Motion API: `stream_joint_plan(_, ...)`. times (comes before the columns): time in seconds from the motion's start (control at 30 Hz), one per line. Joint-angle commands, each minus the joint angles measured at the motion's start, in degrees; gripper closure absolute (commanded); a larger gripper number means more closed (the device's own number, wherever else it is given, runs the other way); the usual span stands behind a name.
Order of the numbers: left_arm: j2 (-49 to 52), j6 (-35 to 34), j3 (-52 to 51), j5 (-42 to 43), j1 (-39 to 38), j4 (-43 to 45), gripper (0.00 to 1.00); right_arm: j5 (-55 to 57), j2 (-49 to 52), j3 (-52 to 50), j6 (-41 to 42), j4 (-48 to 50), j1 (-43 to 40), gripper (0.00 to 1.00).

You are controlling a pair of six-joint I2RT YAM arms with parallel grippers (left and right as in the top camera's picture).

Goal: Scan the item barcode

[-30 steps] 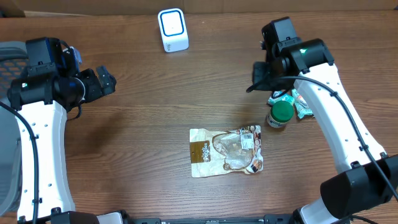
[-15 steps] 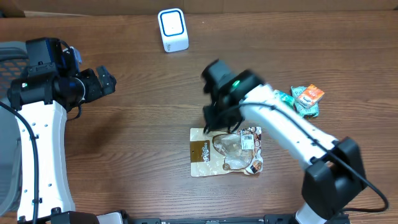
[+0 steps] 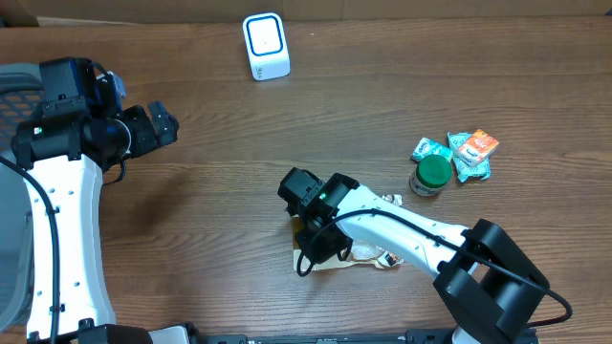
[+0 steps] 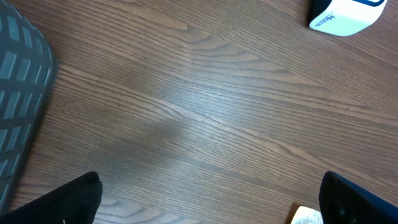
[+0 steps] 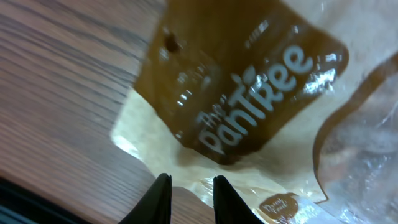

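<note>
**Right gripper poised over the pouch's labelled end, scanner well behind**

The snack pouch (image 5: 249, 106) lies flat on the desk (image 3: 210, 210), near the front edge and about midway across. Its long axis runs left to right in the overhead view. The right arm reaches across it and hides most of it from above.

The right gripper (image 5: 191, 196) sits at the pouch's left end, pointing down at the pale border beside the brown printed panel. Its jaws stand only narrowly apart, and nothing shows pinched between them. From the wrist view the pouch edge lies directly below the fingertips, so any pick-up would likely start at this corner.

The left gripper (image 4: 219, 200) hangs well away over bare wood on the left side, jaws spread wide and empty. The right arm is plainly the nearer one.

The white scanner (image 3: 266, 45) stands upright at the back of the desk, left of the pouch and well apart from it. The pouch would have to travel back and leftward to reach it. No barcode can be made out in these views.

The surface is dark wood grain, smooth and uncluttered between pouch and scanner. A green-lidded jar (image 3: 432, 175) and a few small sachets (image 3: 469, 150) sit to the right, clear of that path. A grey crate (image 4: 18, 93) edges in at far left.
</note>
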Motion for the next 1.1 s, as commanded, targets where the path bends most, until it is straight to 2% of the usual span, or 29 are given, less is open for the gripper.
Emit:
stream_joint_plan(0.0, 0.28, 0.7, 0.02, -0.35, -0.07, 0.0, 0.0, 3.76, 0.07, -0.68, -0.37, 0.31, -0.17, 0.79)
stream_joint_plan(0.2, 0.28, 0.72, 0.0, -0.37, -0.07, 0.02, 0.01, 8.11, 0.07, -3.41, -0.35, 3.48, -1.79, 0.78)
stream_joint_plan(0.43, 0.28, 0.72, 0.0, -0.37, -0.07, 0.02, 0.0, 8.52, 0.07, -8.17, 0.09, 6.64, -8.61, 0.78)
stream_joint_plan(0.9, 0.28, 0.72, 0.0, -0.37, -0.07, 0.02, 0.01, 8.52, 0.07, -8.15, 4.46, 7.61, -21.4, 0.79)
stream_joint_plan(1.07, 0.28, 0.7, 0.02, -0.35, -0.07, 0.02, 0.0, 8.52, 0.04, -8.09, 4.37, 7.61, -25.22, 0.86)
